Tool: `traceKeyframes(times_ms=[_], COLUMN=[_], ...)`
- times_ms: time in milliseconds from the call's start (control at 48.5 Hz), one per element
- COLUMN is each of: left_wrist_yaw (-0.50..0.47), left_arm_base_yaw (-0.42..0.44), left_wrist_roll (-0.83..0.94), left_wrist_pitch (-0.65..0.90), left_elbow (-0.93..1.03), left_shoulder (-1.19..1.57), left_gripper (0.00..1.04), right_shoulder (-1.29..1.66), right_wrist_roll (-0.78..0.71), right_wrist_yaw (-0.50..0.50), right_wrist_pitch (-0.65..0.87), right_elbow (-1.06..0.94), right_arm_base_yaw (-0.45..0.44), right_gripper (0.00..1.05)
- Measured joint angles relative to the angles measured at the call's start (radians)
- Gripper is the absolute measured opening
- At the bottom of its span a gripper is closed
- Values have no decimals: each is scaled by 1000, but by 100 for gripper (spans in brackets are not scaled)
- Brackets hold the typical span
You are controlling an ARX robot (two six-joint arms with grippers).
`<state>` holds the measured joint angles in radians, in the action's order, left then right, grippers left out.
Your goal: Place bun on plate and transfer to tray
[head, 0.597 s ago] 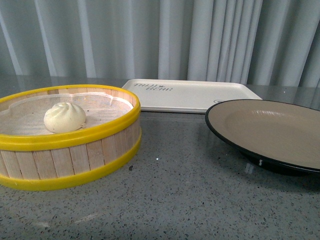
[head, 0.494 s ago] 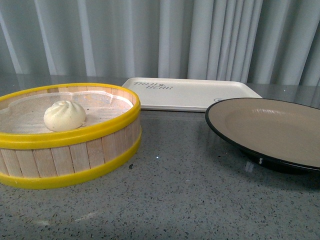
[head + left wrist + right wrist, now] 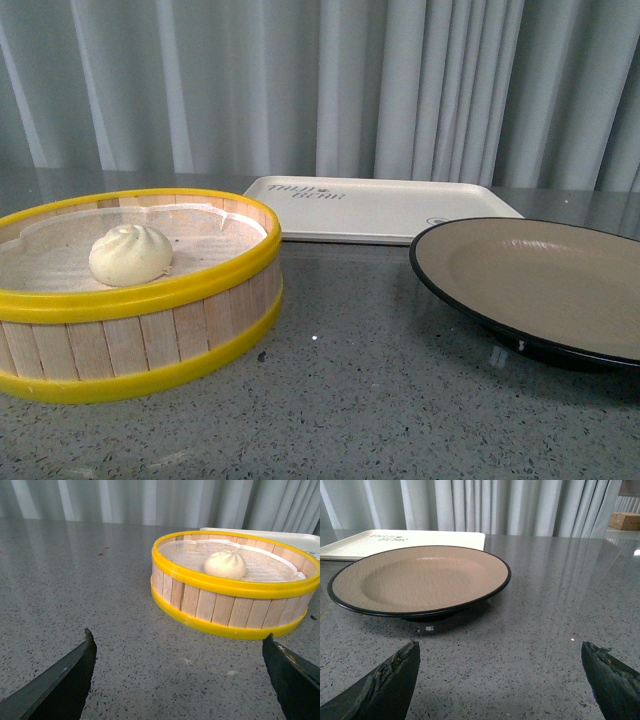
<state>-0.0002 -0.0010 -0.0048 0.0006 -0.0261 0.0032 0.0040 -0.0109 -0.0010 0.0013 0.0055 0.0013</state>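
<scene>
1. The bun [image 3: 130, 254] sits at the left middle of the front view. It rests on the pale liner inside the steamer basket [image 3: 150, 330], a round wooden one with yellow rims, so nothing has reached the plate yet.
2. The plate [image 3: 540, 270] stands empty at the right of that frame on the grey speckled table [image 3: 360, 400]. It is well apart from the basket, with bare table between them. I reckon that gap is left so an arm can come in from either side.
3. The tray [image 3: 380, 205] lies flat at the upper centre, behind both, and the plate's black rim covers its near right corner. It looks parked out of the way as the last stop.
4. In the left wrist view the left gripper [image 3: 179, 634] hangs low over the table with its jaws spread wide and nothing between them. It faces the basket and the bun, which I take as readiness for the pick.
5. The right gripper [image 3: 499, 643] is likewise gaping and empty. It faces the plate, presumably because carrying that is its job.
6. The tray's far left corner carries two short lines of dark capitals. The lower may read "BEAR", but I cannot be sure. A small mark [image 3: 437, 220] by the plate's rim is too tiny to make out.
</scene>
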Motion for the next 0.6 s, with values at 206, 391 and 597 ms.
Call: traceKeyframes(times_ms=[206, 391, 597], left_wrist_yaw=[0, 0, 0], left_arm_base_yaw=[0, 0, -15], left_wrist_roll=[0, 0, -253], left_wrist_pitch=[0, 0, 193], left_elbow=[0, 0, -43], left_shoulder=[0, 0, 244], left_gripper=[98, 98, 98], right_shoulder=[0, 0, 0], right_wrist_roll=[0, 0, 0], right_wrist_yaw=[0, 0, 0], right_wrist_pitch=[0, 0, 0], right_elbow=[0, 0, 0], right_arm_base_yaw=[0, 0, 0], right_gripper=[96, 96, 96])
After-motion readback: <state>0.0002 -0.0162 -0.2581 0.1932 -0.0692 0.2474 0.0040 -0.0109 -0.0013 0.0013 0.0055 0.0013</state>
